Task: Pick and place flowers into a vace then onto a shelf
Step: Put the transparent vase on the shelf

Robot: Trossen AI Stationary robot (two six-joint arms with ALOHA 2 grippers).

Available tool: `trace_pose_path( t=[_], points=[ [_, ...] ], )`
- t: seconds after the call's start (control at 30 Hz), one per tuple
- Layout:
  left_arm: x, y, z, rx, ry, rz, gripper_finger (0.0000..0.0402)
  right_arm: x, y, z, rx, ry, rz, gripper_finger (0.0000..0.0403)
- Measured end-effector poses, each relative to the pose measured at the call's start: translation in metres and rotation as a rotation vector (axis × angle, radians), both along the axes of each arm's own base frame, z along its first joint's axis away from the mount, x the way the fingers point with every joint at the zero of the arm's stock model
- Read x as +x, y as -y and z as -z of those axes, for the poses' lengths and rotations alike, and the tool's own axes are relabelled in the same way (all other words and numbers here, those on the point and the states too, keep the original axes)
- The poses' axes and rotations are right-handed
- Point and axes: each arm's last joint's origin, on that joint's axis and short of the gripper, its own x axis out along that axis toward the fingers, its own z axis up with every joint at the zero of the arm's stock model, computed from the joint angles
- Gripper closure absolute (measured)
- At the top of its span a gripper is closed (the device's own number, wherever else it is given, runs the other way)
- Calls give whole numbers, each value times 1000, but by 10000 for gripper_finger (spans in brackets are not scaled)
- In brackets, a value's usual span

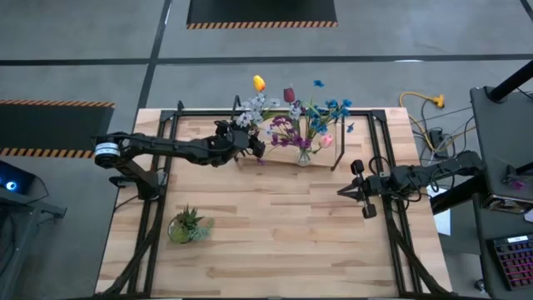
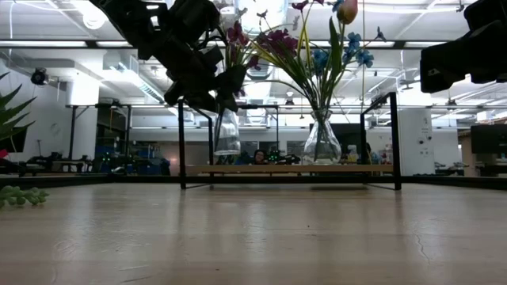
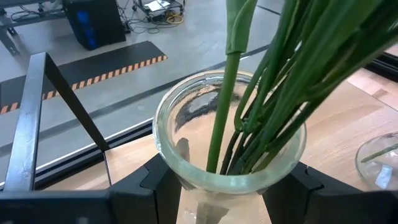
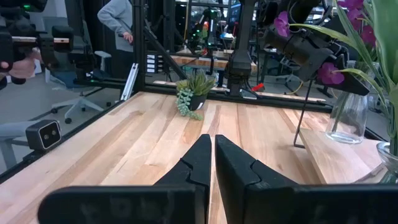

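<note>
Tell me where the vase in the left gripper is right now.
The held vase hangs in the left gripper just above the shelf's left end in the low view, beside the second vase standing there.

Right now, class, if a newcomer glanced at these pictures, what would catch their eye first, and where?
First, the colourful flowers in a glass vase on the small wooden shelf at the table's far edge. Next, the left gripper holding a second vase full of green stems beside the first, above the shelf. The right gripper waits shut, right of centre.

The wooden table [image 1: 275, 225] carries a potted plant [image 1: 188, 224] and the shelf [image 1: 283, 158], which bears a flower-filled vase [image 1: 304, 155].
</note>
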Motion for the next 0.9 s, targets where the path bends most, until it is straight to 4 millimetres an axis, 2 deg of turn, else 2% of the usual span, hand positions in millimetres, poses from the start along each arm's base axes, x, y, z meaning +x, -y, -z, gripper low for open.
trace_pose_path(
  t=[0.5,0.9],
  points=[
    [14,-1,-30,-1,77,69,239,0,0,0,-1,-1,0,390],
    [23,7,-11,-11,28,76,239,0,0,0,-5,-1,0,390]
  ],
)
